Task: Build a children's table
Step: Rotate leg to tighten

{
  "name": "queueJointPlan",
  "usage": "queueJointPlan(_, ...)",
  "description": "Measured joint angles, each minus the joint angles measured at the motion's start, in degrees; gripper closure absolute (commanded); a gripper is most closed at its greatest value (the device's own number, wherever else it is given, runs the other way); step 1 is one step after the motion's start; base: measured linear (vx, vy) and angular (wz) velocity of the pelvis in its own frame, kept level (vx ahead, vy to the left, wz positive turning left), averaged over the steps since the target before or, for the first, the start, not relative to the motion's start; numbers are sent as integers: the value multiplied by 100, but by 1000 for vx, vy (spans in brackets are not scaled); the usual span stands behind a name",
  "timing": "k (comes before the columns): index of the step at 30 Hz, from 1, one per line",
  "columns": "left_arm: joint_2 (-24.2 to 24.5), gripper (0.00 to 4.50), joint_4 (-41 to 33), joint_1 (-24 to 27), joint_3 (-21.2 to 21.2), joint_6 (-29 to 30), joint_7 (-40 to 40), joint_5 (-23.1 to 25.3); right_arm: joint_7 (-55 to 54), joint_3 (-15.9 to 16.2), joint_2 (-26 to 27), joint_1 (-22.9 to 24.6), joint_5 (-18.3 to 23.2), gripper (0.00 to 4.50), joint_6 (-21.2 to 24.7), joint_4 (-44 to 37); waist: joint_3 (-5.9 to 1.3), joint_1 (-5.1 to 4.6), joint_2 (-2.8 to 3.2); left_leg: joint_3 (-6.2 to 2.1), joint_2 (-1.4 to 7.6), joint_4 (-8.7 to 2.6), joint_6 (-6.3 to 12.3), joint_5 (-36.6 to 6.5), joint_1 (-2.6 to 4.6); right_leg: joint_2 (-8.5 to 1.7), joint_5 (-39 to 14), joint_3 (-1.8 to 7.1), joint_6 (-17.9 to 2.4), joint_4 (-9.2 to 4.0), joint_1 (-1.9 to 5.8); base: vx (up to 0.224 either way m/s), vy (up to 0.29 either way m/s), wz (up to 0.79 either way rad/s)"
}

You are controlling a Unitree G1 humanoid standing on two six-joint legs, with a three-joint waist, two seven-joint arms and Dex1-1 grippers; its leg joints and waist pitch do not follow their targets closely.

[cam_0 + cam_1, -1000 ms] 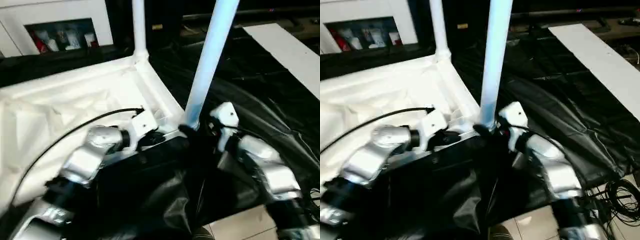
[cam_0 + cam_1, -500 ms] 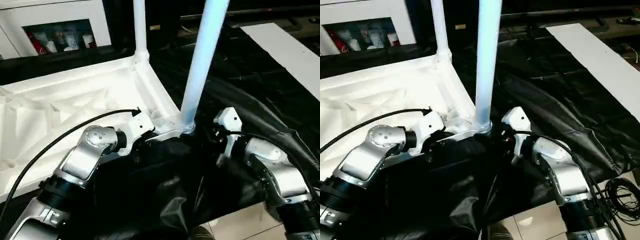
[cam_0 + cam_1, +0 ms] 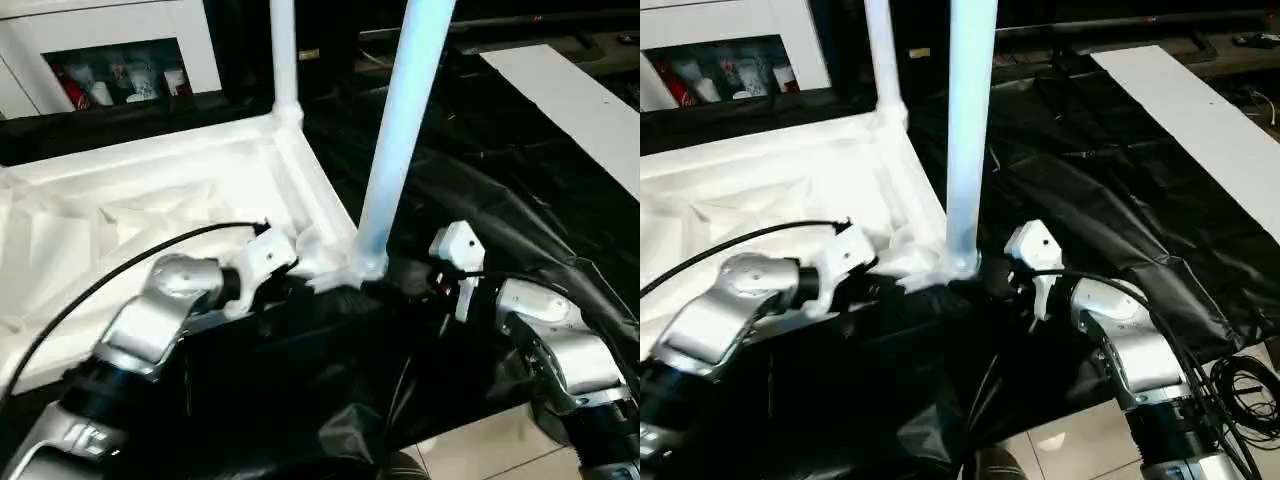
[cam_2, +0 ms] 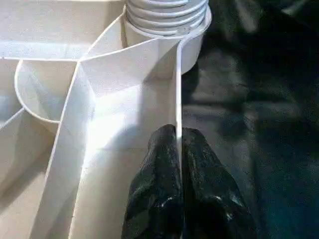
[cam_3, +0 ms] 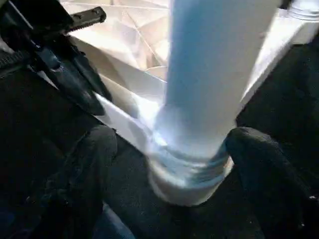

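Note:
The white tabletop (image 3: 120, 200) lies upside down, ribbed underside up. One white leg (image 3: 283, 60) stands in its far corner socket. A second leg (image 3: 400, 150) stands in the near corner socket (image 4: 167, 20), leaning slightly right. My left gripper (image 4: 179, 184) is shut on the thin rim wall of the tabletop just short of that socket, and is also seen at the near rim (image 3: 300, 285). My right gripper (image 5: 174, 169) is open, its black fingers (image 5: 84, 164) on either side of the near leg's ribbed base (image 5: 192, 164).
Black sheeting (image 3: 500, 190) covers the floor around the tabletop. A white board (image 3: 570, 95) lies at the far right, coiled cables (image 3: 1240, 385) at the near right, and a white shelf unit (image 3: 120, 60) stands behind. A black cable (image 3: 130, 265) arcs over my left forearm.
The near leg stands a little more upright than a second ago. My right gripper has eased back from the leg's base, then come round it again. The left gripper still holds the rim.

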Motion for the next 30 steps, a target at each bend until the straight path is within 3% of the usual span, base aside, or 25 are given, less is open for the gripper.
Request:
queueJointPlan(6,86,441,-235,99,-257,-75,-357,-74,248,237,-30,-20,-133,67,-228,184,-5,162,12,11,-6,15,1,0,12,-13,0,7,-2,-1,0,0,0,0)
queueJointPlan(8,97,441,-231,102,-250,-73,-357,-74,353,237,-43,-20,-133,67,-292,227,-5,152,11,12,-5,19,1,0,13,-13,1,8,-4,0,3,0,0,0)
queueJointPlan(9,103,450,-230,106,-245,-73,-357,-74,384,237,-49,-20,-133,96,-342,285,-5,149,11,12,-5,19,1,0,14,-13,1,7,-4,2,5,0,0,0)
queueJointPlan(11,111,450,-233,118,-237,-81,-358,-76,459,240,-68,-20,-133,96,-386,386,-5,144,12,12,-4,18,0,0,12,-12,1,6,-3,4,5,0,0,0)
queueJointPlan(18,127,450,-237,135,-220,-96,-383,-77,539,241,-83,-51,-136,165,-557,540,-5,134,11,12,-3,17,1,0,9,-11,1,5,-3,4,6,0,0,0)
queueJointPlan(25,140,450,-236,148,-204,-80,-399,-88,554,236,-32,-55,-133,178,-631,613,-5,120,11,12,-2,17,1,1,8,-10,1,5,-3,6,9,0,0,0)
queueJointPlan(30,-129,450,-35,53,-95,102,-59,11,-155,9,520,-44,-144,179,-613,881,-8,90,9,12,-1,25,-2,1,33,-8,10,7,-17,9,35,0,0,0)
